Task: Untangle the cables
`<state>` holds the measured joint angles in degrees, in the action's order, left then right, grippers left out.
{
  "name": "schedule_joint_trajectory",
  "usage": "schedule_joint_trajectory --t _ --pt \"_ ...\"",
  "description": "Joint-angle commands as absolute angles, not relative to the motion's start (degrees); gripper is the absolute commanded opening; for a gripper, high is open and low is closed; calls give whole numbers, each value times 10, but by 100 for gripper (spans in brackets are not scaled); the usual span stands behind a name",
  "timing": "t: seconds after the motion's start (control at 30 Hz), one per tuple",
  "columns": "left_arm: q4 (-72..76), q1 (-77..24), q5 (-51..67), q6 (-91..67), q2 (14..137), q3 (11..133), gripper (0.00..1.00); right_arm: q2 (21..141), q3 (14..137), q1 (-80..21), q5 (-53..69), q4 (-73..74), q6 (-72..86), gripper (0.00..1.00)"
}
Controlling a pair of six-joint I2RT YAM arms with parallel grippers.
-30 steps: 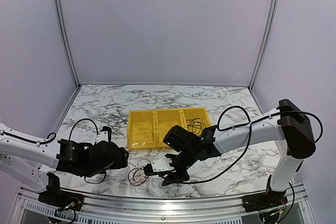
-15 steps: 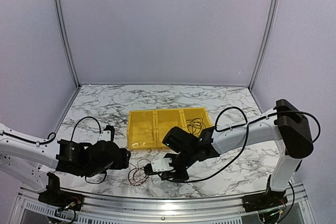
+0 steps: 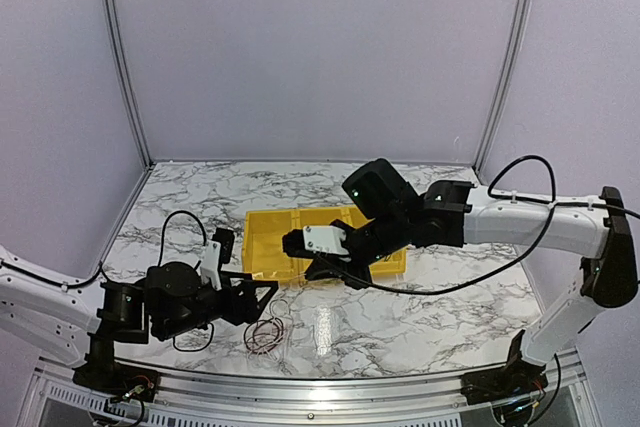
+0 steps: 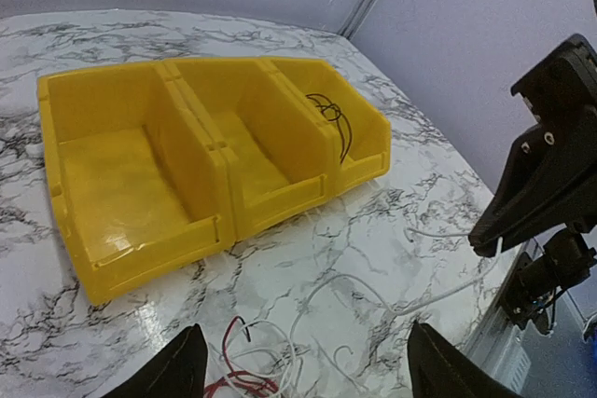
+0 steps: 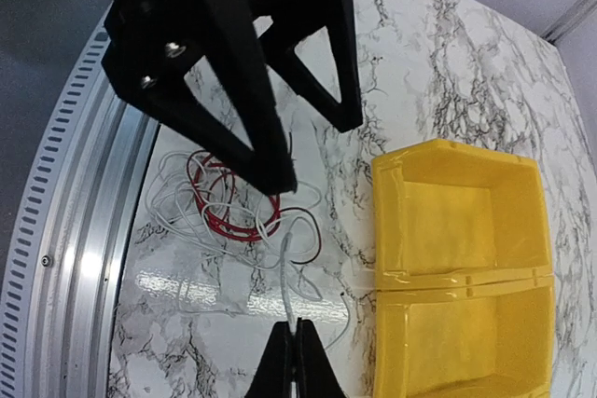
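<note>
My right gripper (image 5: pixel 294 358) has risen from the near table in front of the yellow bin (image 3: pixel 268 247). It is pinched on one white wire (image 5: pixel 284 286), drawing it from the cables (image 3: pixel 265 332) tangled near my left gripper (image 4: pixel 308 370), which gapes wide and empty. One strand is coming free.

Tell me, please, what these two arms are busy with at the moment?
They are untangling a small bunch of thin wires. The right gripper is shut on a white wire, which stretches from the tangle of red and white wires on the marble table up to its fingers. The left gripper hangs open close by the tangle and holds nothing. One black wire lies in an end compartment of the yellow bin.
</note>
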<state>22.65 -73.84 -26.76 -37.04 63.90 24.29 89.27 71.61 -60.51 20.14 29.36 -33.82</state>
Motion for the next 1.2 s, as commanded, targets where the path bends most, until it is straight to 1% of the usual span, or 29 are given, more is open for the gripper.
schedule_joint_trajectory --t 0.0,0.17,0.33,0.37,0.43,0.57,0.73,0.8,0.97,1.17 --pt "345 -742 -234 -320 675 270 76 886 756 -594 216 328 -324 0" --pt "414 -742 -248 -276 758 295 77 897 810 -587 228 357 -319 0" --pt "452 -736 -326 -250 877 334 76 886 908 -574 263 416 -328 0" --pt "456 -734 -330 -248 901 342 74 883 929 -568 278 427 -329 0" --pt "461 -729 -321 -247 942 357 67 878 977 -559 290 446 -330 0" --pt "467 -727 -268 -264 1005 382 50 877 1071 -530 298 468 -326 0" --pt "468 -724 -203 -301 1052 397 35 874 1169 -437 361 466 -303 0" --pt "468 -724 -199 -304 1054 397 34 873 1201 -391 391 456 -290 0" --pt "468 -717 -197 -314 1050 390 33 872 1255 -305 422 420 -255 0" --pt "468 -713 -190 -320 1050 388 30 865 1240 -246 387 375 -229 0"
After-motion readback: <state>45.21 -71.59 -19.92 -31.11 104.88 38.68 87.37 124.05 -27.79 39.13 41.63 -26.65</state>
